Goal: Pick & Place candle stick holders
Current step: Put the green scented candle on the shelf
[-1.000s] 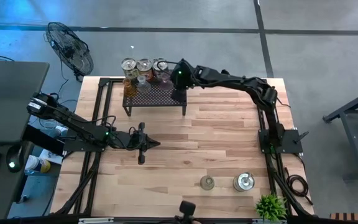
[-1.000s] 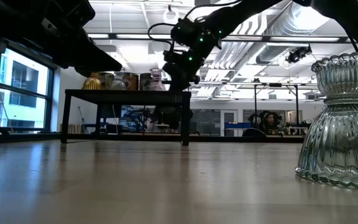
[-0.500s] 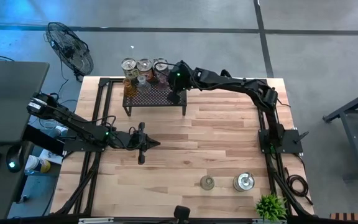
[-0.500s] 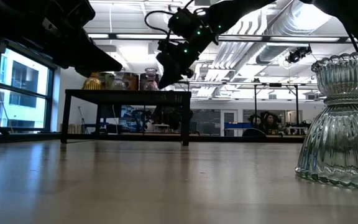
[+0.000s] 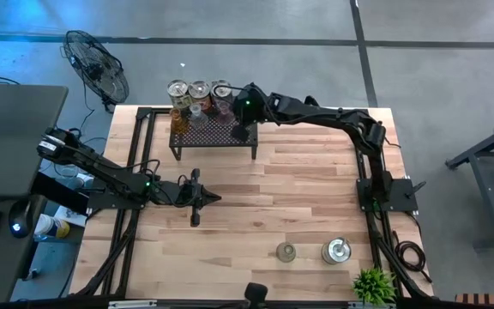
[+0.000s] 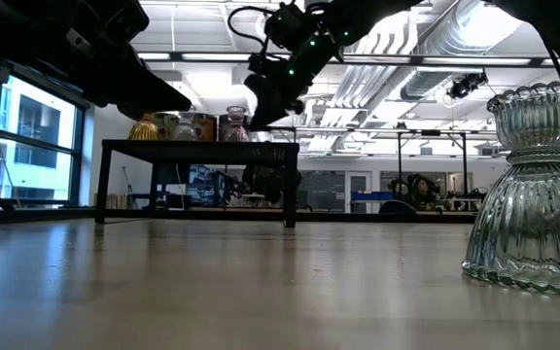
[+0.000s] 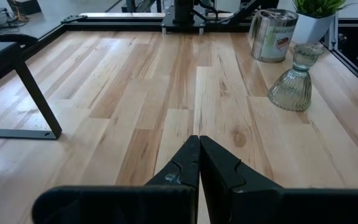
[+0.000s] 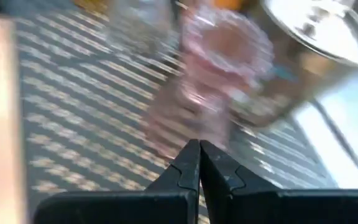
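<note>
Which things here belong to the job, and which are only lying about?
Job:
- holders on the rack
- glass holder on the table
- right gripper, above the rack

Lying about:
- black rack
- plant
- fan
- left gripper, waiting

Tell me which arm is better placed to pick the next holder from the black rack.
The right. Its gripper hangs over the black rack, facing the pink glass holder. The left gripper waits shut above the open table.
</note>
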Tool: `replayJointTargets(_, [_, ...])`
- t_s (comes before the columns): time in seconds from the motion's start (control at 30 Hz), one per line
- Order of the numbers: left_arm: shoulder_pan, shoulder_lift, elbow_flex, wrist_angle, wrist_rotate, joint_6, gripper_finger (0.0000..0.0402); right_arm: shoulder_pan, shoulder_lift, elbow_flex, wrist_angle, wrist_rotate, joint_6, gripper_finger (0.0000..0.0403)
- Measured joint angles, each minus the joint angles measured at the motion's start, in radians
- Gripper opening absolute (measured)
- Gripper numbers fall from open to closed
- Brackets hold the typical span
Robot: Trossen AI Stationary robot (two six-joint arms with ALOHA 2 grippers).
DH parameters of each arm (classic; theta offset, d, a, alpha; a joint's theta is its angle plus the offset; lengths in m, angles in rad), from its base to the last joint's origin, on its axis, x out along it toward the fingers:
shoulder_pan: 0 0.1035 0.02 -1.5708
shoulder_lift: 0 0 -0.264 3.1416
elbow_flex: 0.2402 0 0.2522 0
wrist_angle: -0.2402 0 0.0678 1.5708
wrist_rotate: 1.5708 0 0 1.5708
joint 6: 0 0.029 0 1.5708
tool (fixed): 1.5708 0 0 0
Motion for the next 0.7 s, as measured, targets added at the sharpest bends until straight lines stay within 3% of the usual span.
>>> replayJointTargets(0.07, [0.0, 0.0, 0.0, 0.0, 0.0, 0.0, 0.0003, -0.001, 0.0, -0.002, -0.016, 0.072, 0.001, 0.0001])
replayJointTargets(0.17, [0.0, 0.0, 0.0, 0.001, 0.0, 0.0, 0.0003, -0.003, 0.0, -0.018, -0.012, 0.087, 0.002, 0.0001])
replayJointTargets(0.7, [0.0, 0.0, 0.0, 0.008, -0.005, 0.0, 0.0003, 0.004, 0.001, -0.018, 0.09, -0.08, 0.018, 0.0001])
